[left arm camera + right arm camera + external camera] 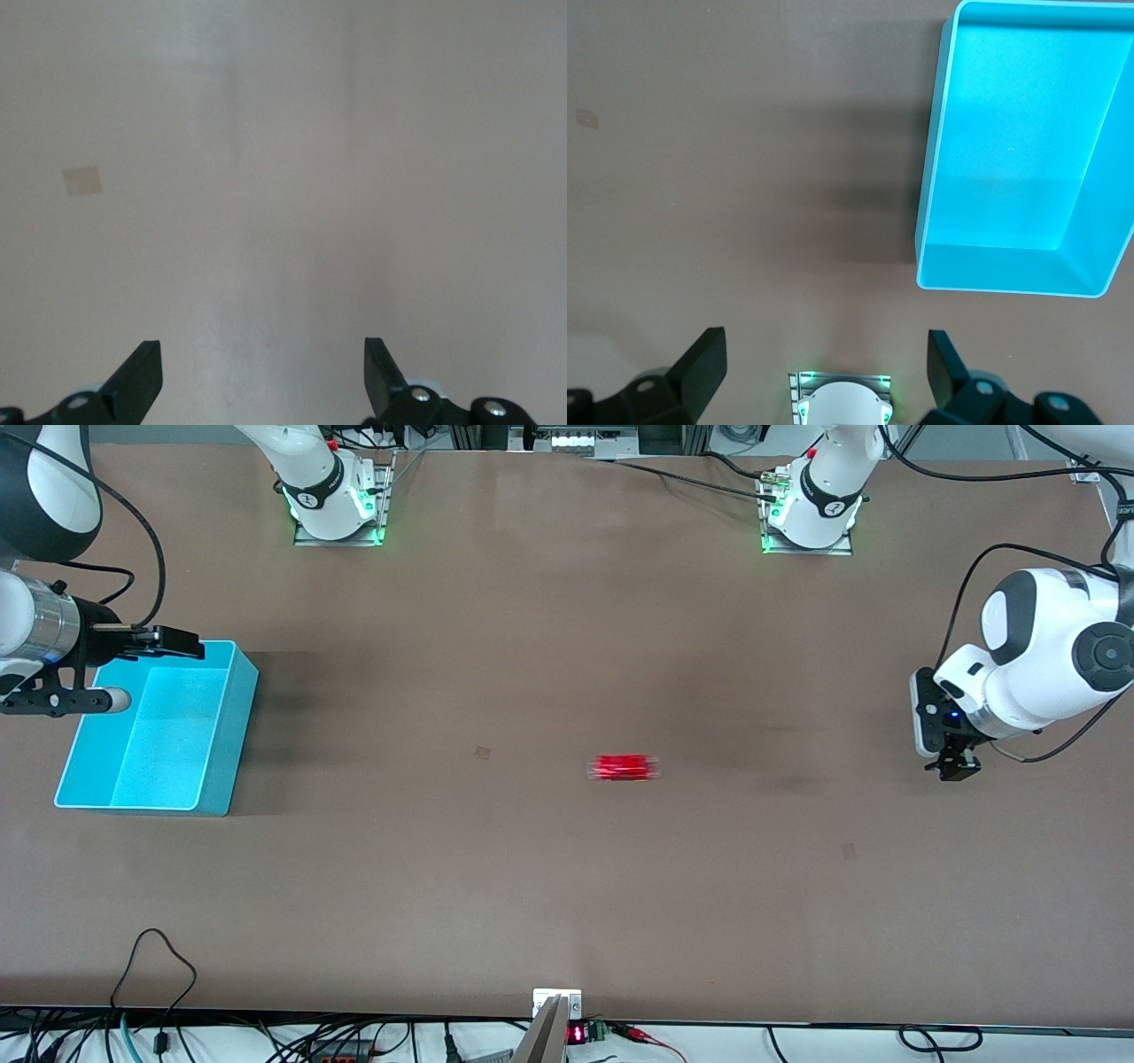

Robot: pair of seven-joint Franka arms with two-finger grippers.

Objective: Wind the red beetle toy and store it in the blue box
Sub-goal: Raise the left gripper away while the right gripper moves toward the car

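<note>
The red beetle toy point(623, 767) lies on the bare table near its middle, touched by neither gripper. It shows as a red smear stretched along the table's length. My left gripper point(954, 767) point(263, 372) hangs open and empty over the table at the left arm's end, well away from the toy. The blue box point(234, 735) point(931, 177) stands empty at the right arm's end. My right gripper point(174, 642) point(827, 367) is open and empty over the box's rim on the side toward the robots' bases. The toy appears in neither wrist view.
Both arm bases point(337, 509) point(811, 518) glow green along the table's edge farthest from the front camera. The right arm's base point(840, 403) also shows between the right fingers. Small tape patches point(482, 752) point(848, 851) point(82, 181) mark the tabletop. Cables run along the nearest edge.
</note>
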